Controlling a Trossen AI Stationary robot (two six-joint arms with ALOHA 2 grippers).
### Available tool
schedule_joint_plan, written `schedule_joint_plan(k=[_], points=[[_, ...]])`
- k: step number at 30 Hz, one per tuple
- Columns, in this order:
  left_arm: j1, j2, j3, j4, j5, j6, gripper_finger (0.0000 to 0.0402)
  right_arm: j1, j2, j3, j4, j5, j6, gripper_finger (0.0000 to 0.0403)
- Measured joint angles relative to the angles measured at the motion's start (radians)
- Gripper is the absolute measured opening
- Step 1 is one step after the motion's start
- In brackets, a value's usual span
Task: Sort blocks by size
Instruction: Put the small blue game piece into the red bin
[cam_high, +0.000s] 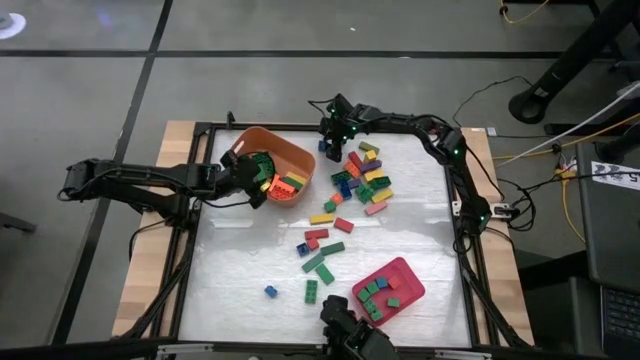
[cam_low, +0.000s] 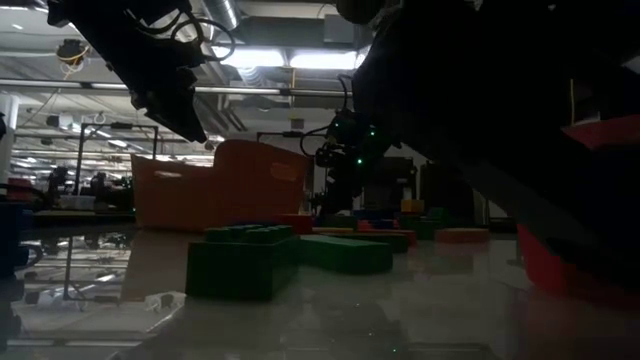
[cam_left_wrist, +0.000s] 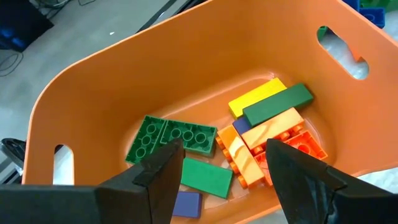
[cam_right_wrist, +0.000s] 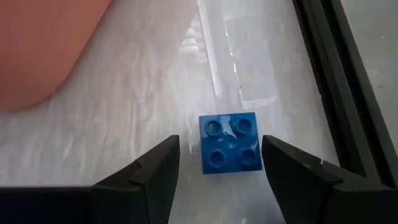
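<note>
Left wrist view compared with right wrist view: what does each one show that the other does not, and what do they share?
Only the left wrist view shows the inside of the orange tub, holding long blocks in green, yellow and orange. Only the right wrist view shows a small square blue block lying alone on the table. Both show an open gripper, the left gripper over the tub, the right gripper around the blue block without touching it.

1. Tub (cam_high: 290, 160) stands at the table's (cam_high: 240, 270) far left.
2. Block pile (cam_high: 362, 178) lies right of the tub.
3. Tray (cam_high: 405, 280) sits nearer, right of the tub, holding blocks.
</note>
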Motion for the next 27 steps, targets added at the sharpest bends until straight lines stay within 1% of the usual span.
schedule_joint_plan(k=[11, 17, 27], points=[[0.0, 0.0, 0.0, 0.0, 0.0, -0.004, 0.0217, 0.0, 0.0, 0.0, -0.003, -0.009, -0.002, 0.0225], [0.0, 0.0, 0.0, 0.0, 0.0, -0.017, 0.0217, -0.004, 0.0, 0.0, -0.004, 0.041, -0.025, 0.0225], [0.0, 0.0, 0.0, 0.0, 0.0, -0.019, 0.0217, -0.007, 0.0, 0.0, -0.012, 0.021, -0.027, 0.0225]])
